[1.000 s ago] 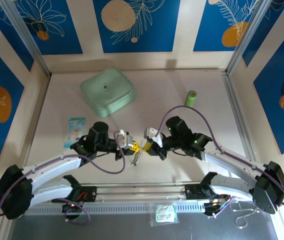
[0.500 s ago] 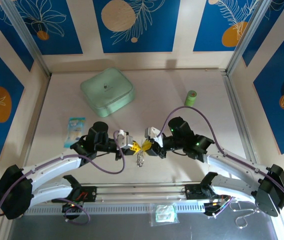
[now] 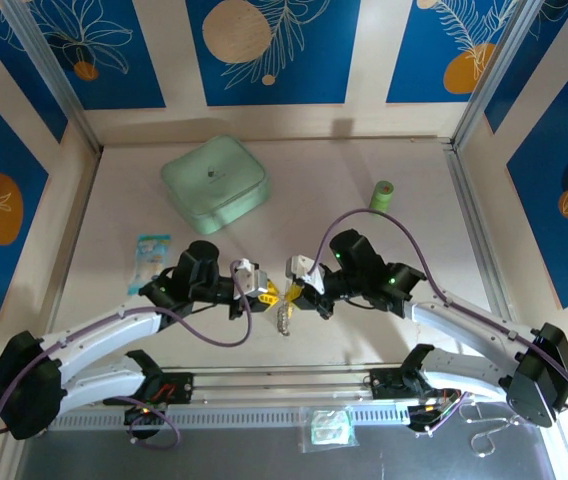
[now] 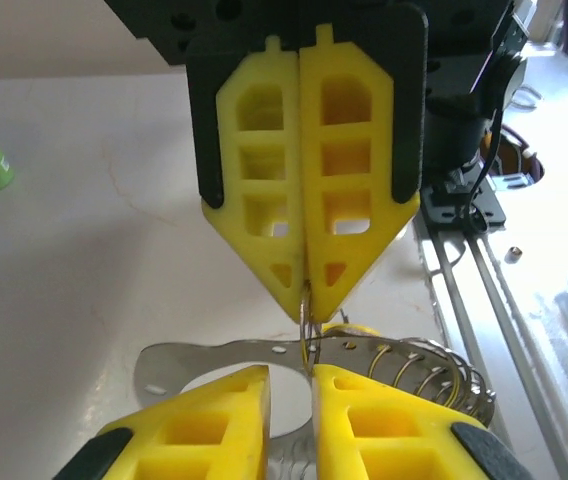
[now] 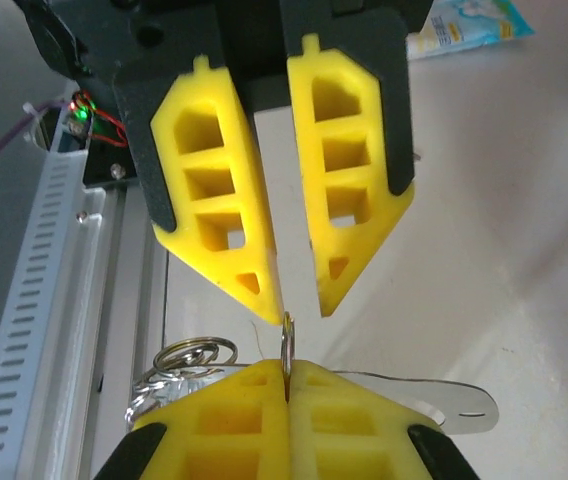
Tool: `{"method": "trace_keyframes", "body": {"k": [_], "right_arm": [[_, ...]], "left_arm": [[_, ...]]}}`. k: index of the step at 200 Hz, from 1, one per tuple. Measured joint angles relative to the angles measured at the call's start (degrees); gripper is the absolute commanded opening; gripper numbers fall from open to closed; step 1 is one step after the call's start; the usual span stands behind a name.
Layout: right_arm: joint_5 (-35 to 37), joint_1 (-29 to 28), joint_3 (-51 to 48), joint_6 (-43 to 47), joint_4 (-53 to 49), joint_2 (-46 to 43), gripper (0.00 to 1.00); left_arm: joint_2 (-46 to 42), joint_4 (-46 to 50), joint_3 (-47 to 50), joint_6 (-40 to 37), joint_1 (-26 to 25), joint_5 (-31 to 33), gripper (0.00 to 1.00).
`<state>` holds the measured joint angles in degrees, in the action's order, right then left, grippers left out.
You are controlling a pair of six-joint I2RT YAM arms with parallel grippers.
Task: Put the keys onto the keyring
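Metal keyring point(image 5: 287, 345) sits pinched edge-up in the shut right tool point(image 5: 286, 374), presented to the slightly parted, empty left tool point(image 5: 299, 300).

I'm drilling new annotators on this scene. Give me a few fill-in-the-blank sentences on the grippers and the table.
The right gripper is ___ on the keyring.
The left gripper stands slightly ___.
The small roll near the right wall is coloured ___.
Missing words: shut; open; green.
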<state>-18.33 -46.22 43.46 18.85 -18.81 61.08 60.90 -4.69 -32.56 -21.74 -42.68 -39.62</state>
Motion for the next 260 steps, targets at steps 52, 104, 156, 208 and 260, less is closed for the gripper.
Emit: {"method": "trace_keyframes", "body": {"k": [52, 104, 156, 208, 260], "right_arm": [[1.95, -1.33, 5.7, 4.37, -6.56, 2.38, 0.0], [3.34, -3.21, 8.2, 6.25, -7.87, 5.57, 0.0], [2.97, -2.12, 5.88, 4.46, -5.16, 3.96, 0.23], [-1.03, 1.55, -3.43, -2.27, 2.4, -1.4, 0.26], [-2.12, 1.55, -4.11, -4.96, 5.84, -1.4, 0.17]], "left_arm": [[-0.02, 5.97, -2.93, -2.64, -0.07, 0.24, 0.2], [1.09, 8.02, -4.13, -2.99, -0.11, -0.85, 0.07], [1.44, 8.39, -4.57, -3.67, -0.11, -0.85, 0.0], [0.66, -0.17, 0.42, -0.42, -0.11, -0.85, 0.0], [0.66, -3.43, 1.09, 0.81, -0.11, -0.85, 0.0]]}}
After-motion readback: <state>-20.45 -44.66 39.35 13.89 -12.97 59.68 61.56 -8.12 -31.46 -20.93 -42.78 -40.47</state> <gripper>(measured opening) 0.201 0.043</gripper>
